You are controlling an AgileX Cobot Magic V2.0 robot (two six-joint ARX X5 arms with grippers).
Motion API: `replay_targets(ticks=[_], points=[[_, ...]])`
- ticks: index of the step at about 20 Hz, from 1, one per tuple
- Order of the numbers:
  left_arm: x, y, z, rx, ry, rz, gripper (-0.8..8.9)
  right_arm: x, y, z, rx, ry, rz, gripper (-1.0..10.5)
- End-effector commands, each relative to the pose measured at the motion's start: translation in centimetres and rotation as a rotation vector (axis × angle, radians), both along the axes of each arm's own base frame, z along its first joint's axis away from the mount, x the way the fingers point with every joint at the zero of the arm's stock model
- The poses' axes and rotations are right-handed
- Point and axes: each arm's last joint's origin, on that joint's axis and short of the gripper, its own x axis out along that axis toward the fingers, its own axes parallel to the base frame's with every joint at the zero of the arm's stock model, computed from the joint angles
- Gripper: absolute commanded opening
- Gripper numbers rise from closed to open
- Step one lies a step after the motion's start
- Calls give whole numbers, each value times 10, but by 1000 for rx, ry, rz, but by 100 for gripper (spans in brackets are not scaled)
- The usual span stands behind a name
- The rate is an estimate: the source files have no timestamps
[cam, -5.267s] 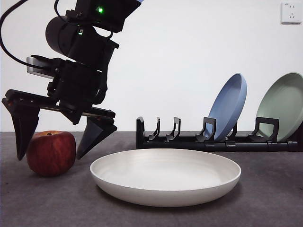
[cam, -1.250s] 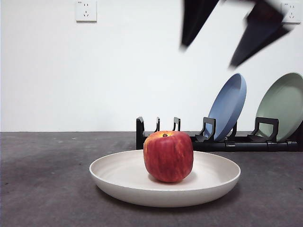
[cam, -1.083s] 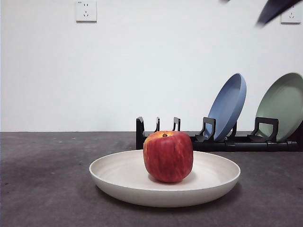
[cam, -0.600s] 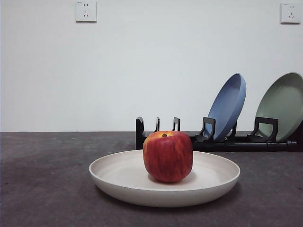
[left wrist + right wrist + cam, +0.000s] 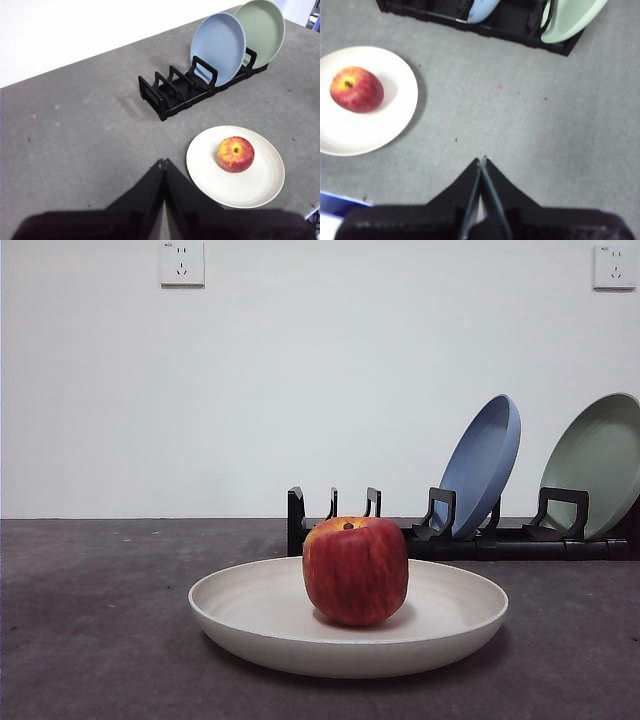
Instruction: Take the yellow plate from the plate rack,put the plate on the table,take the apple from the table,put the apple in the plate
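Apple: the red apple (image 5: 355,571) sits upright, stem up, inside the yellow plate (image 5: 250,615), a little off the plate's middle and resting on its floor.
Plate: the cream-coloured plate lies flat on the tabletop (image 5: 90,640), just in front of the plate rack (image 5: 470,540) and apart from it.
Rack: the black rack's near slots stand vacant; a blue plate (image 5: 485,462) and a pale green plate (image 5: 598,462) lean in its far slots.
Progress: by the look of things, every step is done. The plate is out of the rack and down on the tabletop, and the apple is in it. Nothing appears left but for the arms to rest.
Left hand: the left hand (image 5: 163,162) hangs high above bare tabletop, well clear of plate and rack, its two black jaws pressed together to a point and gripping nothing.
Right hand: the right hand (image 5: 482,160) is likewise raised over bare tabletop to the right of the plate, jaws closed tip to tip, nothing between them.
Front view: neither arm shows here; only the apple, the plates, the rack and a white wall with two sockets (image 5: 181,262).
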Motion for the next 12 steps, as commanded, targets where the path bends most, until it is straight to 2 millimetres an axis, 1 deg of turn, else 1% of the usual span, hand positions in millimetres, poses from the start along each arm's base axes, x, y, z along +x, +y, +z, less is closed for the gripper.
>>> replay_targets(ticks=[1, 3, 6, 9, 12], points=[[0, 0, -1, 11, -4, 0, -5, 0, 0, 0, 6, 0, -12, 1], [1, -2, 0, 11, -8, 6, -4, 0, 0, 0, 5, -1, -12, 1], [2, -2, 0, 99, -57, -6, -4, 0, 0, 0, 6, 0, -12, 1], [6, -1, 6, 81, -148, 135, -4, 0, 0, 0, 5, -1, -12, 1], [13, 8, 11, 69, -293, 350, -4, 0, 0, 0, 6, 0, -12, 1]])
